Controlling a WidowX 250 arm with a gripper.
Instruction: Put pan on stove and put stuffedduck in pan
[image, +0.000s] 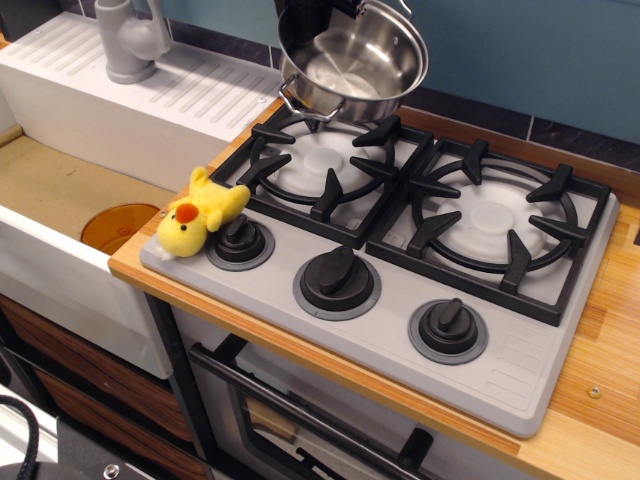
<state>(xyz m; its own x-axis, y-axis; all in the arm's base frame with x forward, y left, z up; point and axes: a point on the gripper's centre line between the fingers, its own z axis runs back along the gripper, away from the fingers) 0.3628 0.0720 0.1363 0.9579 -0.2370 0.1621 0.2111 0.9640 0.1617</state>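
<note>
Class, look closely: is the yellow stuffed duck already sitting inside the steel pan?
No. The stuffedduck lies at the stove's front-left corner beside a knob, while the pan is held above the rear-left burner.

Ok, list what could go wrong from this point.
1. The pan hangs tilted above the back of the left burner; lowered like this, it may land askew on the grate.
2. The stuffedduck lies at the stove's front-left corner, against a knob, so grasping it could nudge it off the edge.

The gripper is cut off by the top edge behind the pan (352, 62), so its jaws cannot be seen, and the pan hides the stove's (380, 330) rear edge.
</note>
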